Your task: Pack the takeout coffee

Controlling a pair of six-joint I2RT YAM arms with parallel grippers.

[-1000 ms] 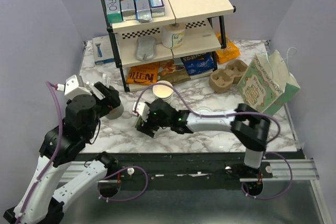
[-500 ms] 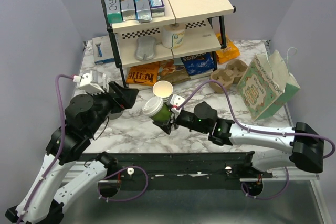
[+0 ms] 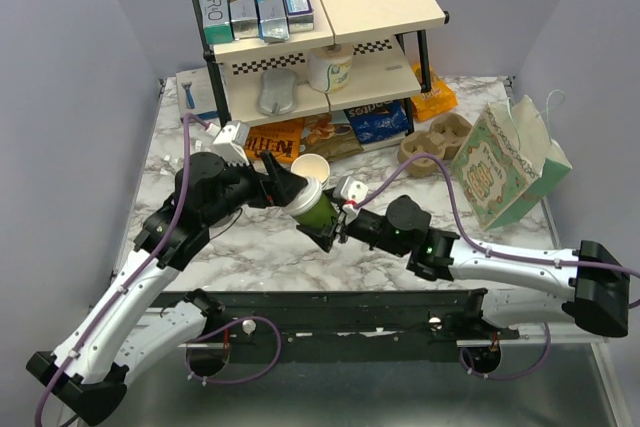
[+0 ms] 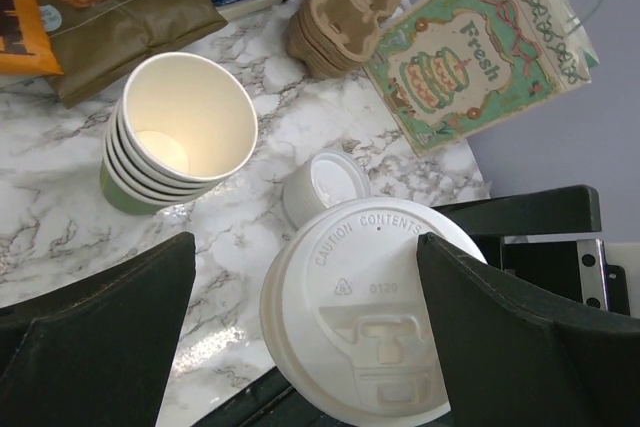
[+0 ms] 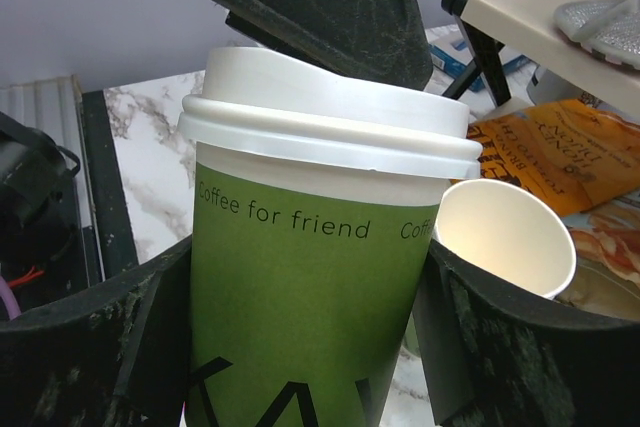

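The takeout coffee (image 3: 320,212) is a green paper cup with a white plastic lid (image 4: 365,307), printed "Coffee for friend" (image 5: 300,277). It hangs tilted above the marble table with my right gripper (image 3: 332,228) shut on its green sides (image 5: 305,337). My left gripper (image 3: 283,188) reaches in from the left and stands open, its wide jaws on either side of the lid (image 4: 305,242). One dark left finger (image 5: 320,7) shows just behind the lid's top. Its right finger overlaps the lid's rim; the left one stands apart.
A stack of nested lidless cups (image 3: 311,169) (image 4: 180,132) stands just behind the coffee. A loose white lid (image 4: 325,182) lies on the marble. The brown cup carrier (image 3: 435,142) and a printed gift bag (image 3: 505,162) sit at the right. A stocked shelf (image 3: 320,37) fills the back.
My right arm lifted the coffee off the table and carried it right, toward the cup stack. My left arm swung right and stretched out until its open jaws reached the lid.
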